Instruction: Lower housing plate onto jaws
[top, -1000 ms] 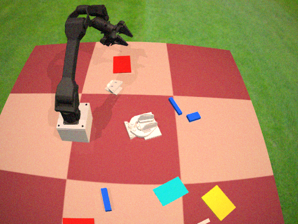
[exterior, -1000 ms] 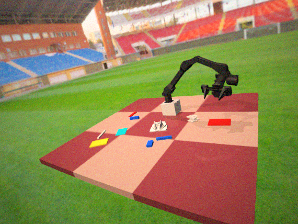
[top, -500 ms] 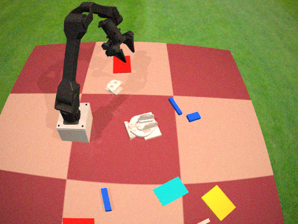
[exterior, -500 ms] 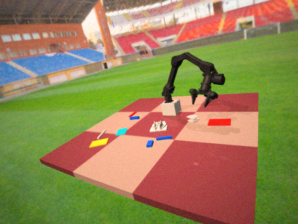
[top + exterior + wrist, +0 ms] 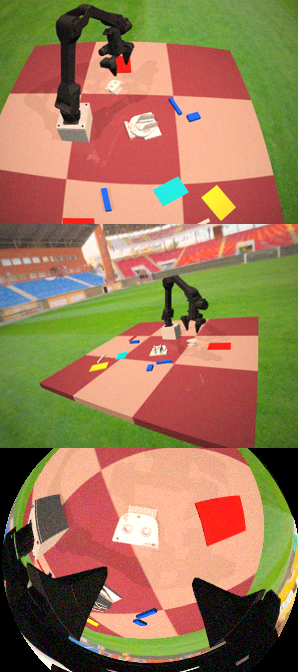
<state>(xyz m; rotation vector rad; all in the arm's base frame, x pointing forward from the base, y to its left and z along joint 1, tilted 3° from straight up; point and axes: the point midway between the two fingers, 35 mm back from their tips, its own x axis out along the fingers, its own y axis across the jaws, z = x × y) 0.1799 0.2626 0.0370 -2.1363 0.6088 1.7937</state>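
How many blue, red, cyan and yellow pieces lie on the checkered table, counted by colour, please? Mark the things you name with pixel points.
Blue pieces [image 5: 175, 105] [image 5: 193, 116] [image 5: 106, 199] [image 5: 164, 361] [image 5: 149, 367] [image 5: 134, 342] [image 5: 146, 613] [image 5: 140, 623]: 3
Red pieces [image 5: 123, 68] [image 5: 78, 221] [image 5: 219, 346] [image 5: 133, 338] [image 5: 221, 520]: 2
Cyan piece [image 5: 170, 191] [image 5: 121, 355]: 1
Yellow piece [image 5: 218, 202] [image 5: 99, 367] [image 5: 92, 622]: 1
Total: 7

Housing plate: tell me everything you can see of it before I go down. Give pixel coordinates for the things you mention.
The housing plate [image 5: 117, 83] [image 5: 192, 339] [image 5: 137, 536] is off-white, matt, perhaps plastic, with two round bosses on its upper face, small corner holes and a ribbed strip along one edge. It sits on a pale square near the arm's base, apart from the jaw assembly. The open hand [image 5: 121, 69] [image 5: 192, 331] [image 5: 152, 577] isn't touching it.
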